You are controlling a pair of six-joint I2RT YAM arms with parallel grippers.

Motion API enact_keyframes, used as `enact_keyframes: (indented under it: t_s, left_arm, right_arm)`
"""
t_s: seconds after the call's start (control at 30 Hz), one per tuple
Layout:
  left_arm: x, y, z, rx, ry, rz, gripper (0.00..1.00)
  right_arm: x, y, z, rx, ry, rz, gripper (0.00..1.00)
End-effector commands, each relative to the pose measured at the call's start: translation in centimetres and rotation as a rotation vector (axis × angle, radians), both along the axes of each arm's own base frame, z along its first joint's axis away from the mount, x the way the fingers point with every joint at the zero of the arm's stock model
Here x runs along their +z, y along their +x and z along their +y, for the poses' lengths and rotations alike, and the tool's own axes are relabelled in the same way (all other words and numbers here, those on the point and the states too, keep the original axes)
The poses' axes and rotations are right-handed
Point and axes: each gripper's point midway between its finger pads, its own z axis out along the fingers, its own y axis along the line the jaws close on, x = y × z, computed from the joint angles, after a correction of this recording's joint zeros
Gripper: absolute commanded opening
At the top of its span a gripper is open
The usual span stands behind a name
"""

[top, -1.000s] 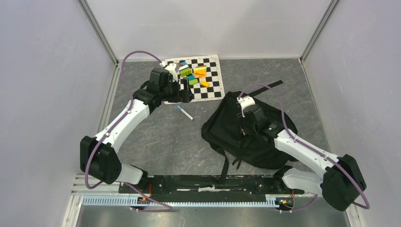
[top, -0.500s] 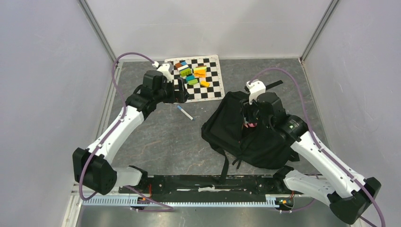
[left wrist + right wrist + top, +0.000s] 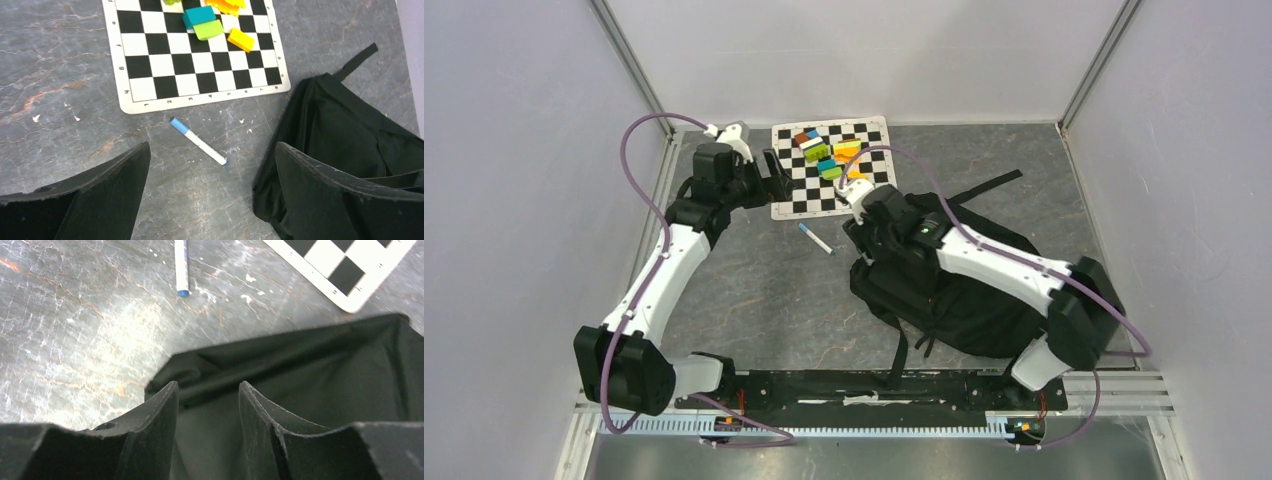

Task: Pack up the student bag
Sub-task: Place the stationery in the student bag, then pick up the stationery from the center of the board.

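Right claw (image 3: pixel 207 387) half-open, empty, over student bag (image 3: pixel 325 370) left rim. Left claw (image 3: pixel 211 147) wide open, empty, toward bench (image 3: pixel 754 290) far-left corner. Student bag slumped right of bench centre; looks soft, floppy, light. Pinch rim fabric, not strap.

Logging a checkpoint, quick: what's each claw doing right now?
Left claw: wide open, empty.
Right claw: partly open over the student bag, gripping nothing visibly.

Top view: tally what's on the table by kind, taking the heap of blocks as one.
Soft black fabric backpack: 1
White marker pen with blue cap: 1
Black-and-white checkered mat: 1
Heap of small coloured blocks: 1
Total: 4
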Motion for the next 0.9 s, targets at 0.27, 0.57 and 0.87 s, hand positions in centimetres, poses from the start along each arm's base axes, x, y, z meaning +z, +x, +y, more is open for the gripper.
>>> enact_keyframes:
  t_s: [0.27,0.57,0.87]
  left_arm:
    - [2.4,0.7,2.1,0.061,-0.043,-0.065,1.0]
    - [1.8,0.8,1.9,0.055,-0.056,-0.046,1.0]
    - [1.6,0.9,1.8,0.054,-0.061,-0.042,1.0]
  right_arm:
    - [-5.7,4.7,9.8,0.137,-0.082,0.054,0.48]
    - [-9.3,6.4,12.0,0.143,-0.129,0.081,0.47]
    - [-12.2,5.9,11.7,0.159,-0.169,0.128,0.41]
